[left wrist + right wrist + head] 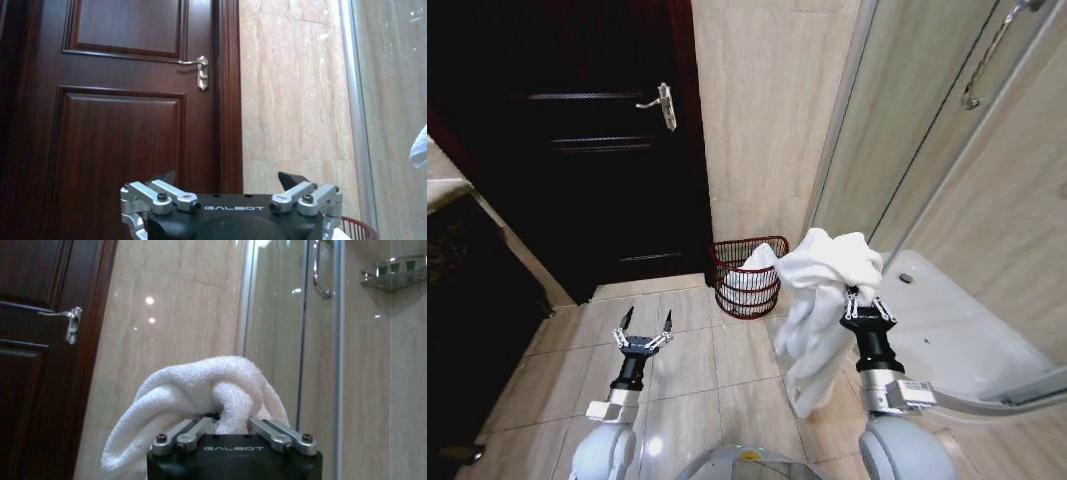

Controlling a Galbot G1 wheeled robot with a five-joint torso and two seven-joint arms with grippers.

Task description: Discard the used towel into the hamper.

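Observation:
A white towel [822, 300] hangs bunched from my right gripper [867, 303], which is shut on it above the tiled floor, right of the hamper. In the right wrist view the towel [193, 390] bulges over the closed fingers [270, 430]. The hamper [749, 278] is a small round dark red wire basket against the wall, holding some white cloth; its rim [357, 227] peeks into the left wrist view. My left gripper [645, 328] is open and holds nothing, raised over the floor left of the hamper, seen as the left gripper [230, 179] facing the door.
A dark wooden door [587, 140] with a metal handle [663, 105] stands behind at the left. A glass shower enclosure [927, 130] and its white tray [957, 330] lie to the right. A dark cabinet [467, 300] borders the left side.

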